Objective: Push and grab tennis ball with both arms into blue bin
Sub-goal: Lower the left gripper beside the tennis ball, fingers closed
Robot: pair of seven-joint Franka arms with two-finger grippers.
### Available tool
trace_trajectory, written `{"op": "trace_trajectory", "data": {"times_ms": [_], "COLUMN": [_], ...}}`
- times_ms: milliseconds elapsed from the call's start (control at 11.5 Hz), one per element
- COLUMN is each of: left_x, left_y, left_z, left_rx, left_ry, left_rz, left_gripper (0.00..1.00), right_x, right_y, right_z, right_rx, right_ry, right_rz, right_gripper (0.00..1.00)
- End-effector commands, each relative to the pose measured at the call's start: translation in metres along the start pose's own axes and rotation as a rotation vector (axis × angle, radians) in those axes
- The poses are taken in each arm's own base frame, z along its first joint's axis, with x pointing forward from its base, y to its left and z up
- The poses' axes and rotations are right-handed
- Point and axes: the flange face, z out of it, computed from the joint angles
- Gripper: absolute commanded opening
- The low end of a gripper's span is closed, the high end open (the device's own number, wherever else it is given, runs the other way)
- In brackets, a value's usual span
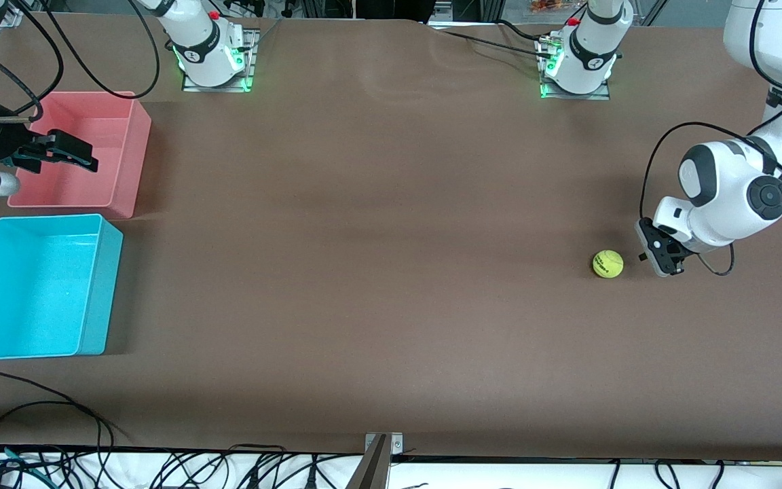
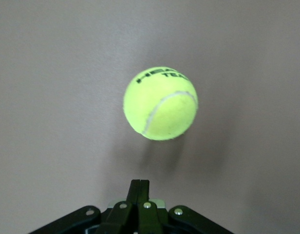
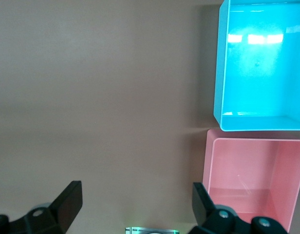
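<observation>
The tennis ball (image 1: 607,264) is lying on the brown table (image 1: 377,272) toward the left arm's end, just beside the left gripper (image 1: 662,252), whose fingers (image 2: 139,192) are pressed together and not touching it. Bare tabletop is stretching between the ball and the blue bin (image 1: 38,288) at the right arm's end. A pink bin (image 1: 123,153) is standing beside it, farther from the front camera. The right gripper (image 1: 68,153) is hanging high over the table beside the pink bin, fingers (image 3: 67,202) spread, its arm partly cut off.
</observation>
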Motion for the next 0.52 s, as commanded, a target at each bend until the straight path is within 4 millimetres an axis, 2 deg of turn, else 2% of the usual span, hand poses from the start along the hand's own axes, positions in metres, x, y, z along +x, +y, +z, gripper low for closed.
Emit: {"op": "trace_trajectory", "data": {"times_ms": [0, 174, 435], "left_x": [0.011, 0.012, 0.012], "left_y": [-0.019, -0.020, -0.019], "left_z": [0.016, 0.030, 0.036], "left_rx": [0.000, -0.019, -0.028], "left_ry": [0.015, 0.029, 0.030], "left_rz": [0.033, 0.010, 0.036], "left_gripper": [0.00, 0.00, 0.00], "right_x": [0.002, 0.002, 0.002], "right_y": [0.004, 0.006, 0.005], "right_z": [-0.007, -0.007, -0.007], "right_rx": [0.022, 0.022, 0.022], "right_ry": [0.012, 0.010, 0.012], "right_rz": [0.002, 0.008, 0.005], "right_gripper": [1.00, 1.00, 1.00]}}
